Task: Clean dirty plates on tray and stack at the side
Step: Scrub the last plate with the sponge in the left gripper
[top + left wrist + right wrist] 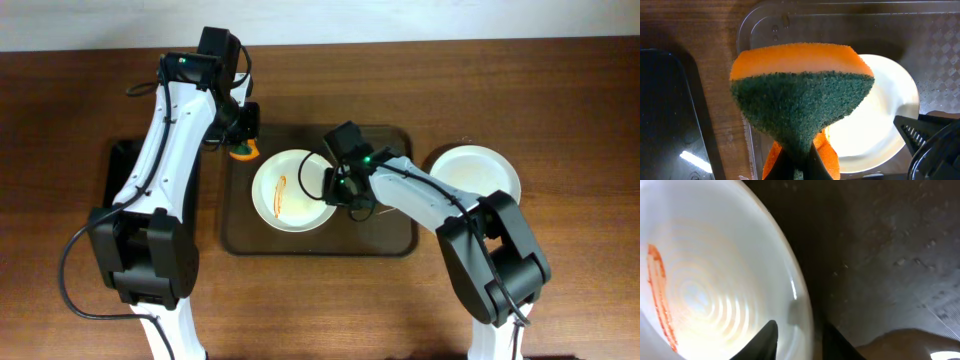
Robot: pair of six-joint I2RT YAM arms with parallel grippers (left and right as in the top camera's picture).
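Observation:
A white plate [295,190] with an orange-brown sauce streak lies on the left half of the brown-grey tray [385,228]. My right gripper [340,188] is partly open around the plate's right rim, one finger inside and one outside [800,335]; the streak [660,295] shows in the right wrist view. My left gripper [243,142] is shut on an orange and green sponge [800,95] and holds it above the tray's far left corner, beside the plate [880,115]. A plain white plate [475,175] sits on the table to the right of the tray. A third plate is not discernible.
A narrow black tray [120,175] lies on the table left of the big tray; it also shows in the left wrist view [665,115]. The right half of the big tray holds only my right arm. The table is brown wood.

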